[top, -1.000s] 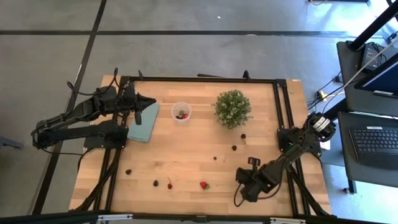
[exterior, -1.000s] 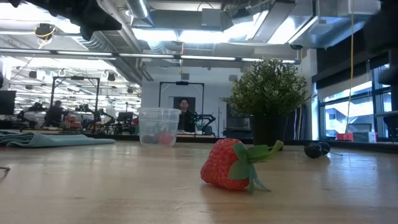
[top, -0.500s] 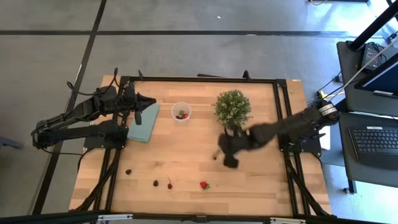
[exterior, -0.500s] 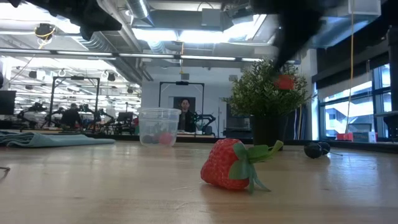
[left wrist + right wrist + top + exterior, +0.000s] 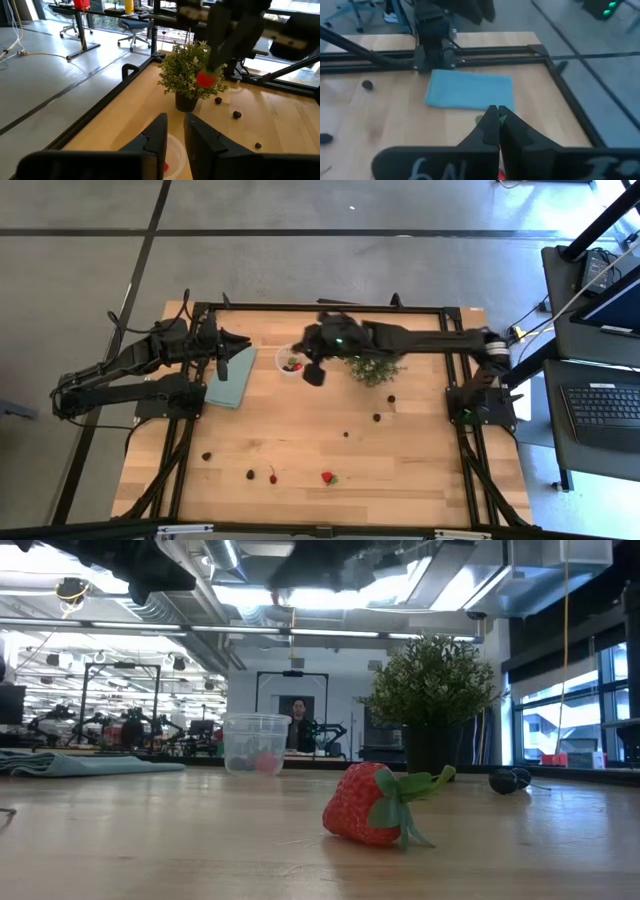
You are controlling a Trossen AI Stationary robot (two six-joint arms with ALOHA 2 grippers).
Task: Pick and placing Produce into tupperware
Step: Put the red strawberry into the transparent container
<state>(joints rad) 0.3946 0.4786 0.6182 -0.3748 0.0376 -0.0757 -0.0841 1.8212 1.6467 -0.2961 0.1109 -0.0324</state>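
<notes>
Carrying: right gripper [image 5: 313,372] pinching a red strawberry [image 5: 205,79], just at tupperware [image 5: 291,360] four o'clock | next: centre above rim, release | left gripper [image 5: 173,137] slightly spread, waiting at nine o'clock.

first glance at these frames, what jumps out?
The right arm stretched across the table's far side, its right gripper shut on a red strawberry right beside the clear tupperware and in front of the bushy plant. The left gripper sits over the teal cloth at the left. In the low view, a big strawberry fills the foreground.
</notes>
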